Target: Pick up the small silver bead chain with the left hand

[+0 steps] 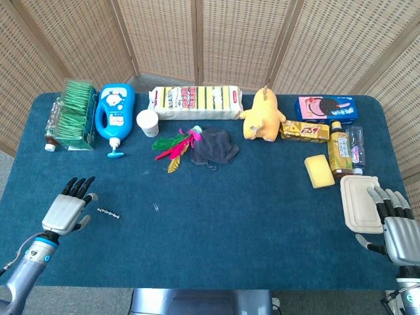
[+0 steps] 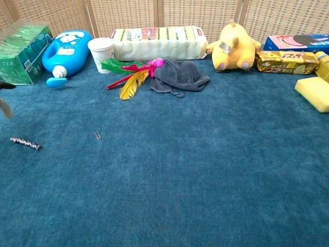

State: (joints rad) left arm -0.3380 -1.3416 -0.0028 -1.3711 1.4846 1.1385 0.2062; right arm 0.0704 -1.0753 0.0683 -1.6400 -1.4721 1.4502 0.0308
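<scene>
The small silver bead chain (image 1: pixel 108 213) lies flat on the blue table cloth at the left; the chest view shows the bead chain (image 2: pixel 25 143) near its left edge. My left hand (image 1: pixel 67 206) hovers just left of it, fingers spread, holding nothing. Only a sliver of a fingertip (image 2: pixel 5 107) enters the chest view at the left border. My right hand (image 1: pixel 397 226) hovers at the table's right edge beside a beige lidded box (image 1: pixel 359 203), fingers apart and empty.
A tiny paper clip (image 1: pixel 156 207) lies right of the chain. Along the back stand a green tea box (image 1: pixel 73 113), blue bottle (image 1: pixel 115 113), paper cup (image 1: pixel 147 122), feathers (image 1: pixel 172 146), grey cloth (image 1: pixel 214 146), yellow plush (image 1: pixel 263 117), snack packs and a sponge (image 1: pixel 318 170).
</scene>
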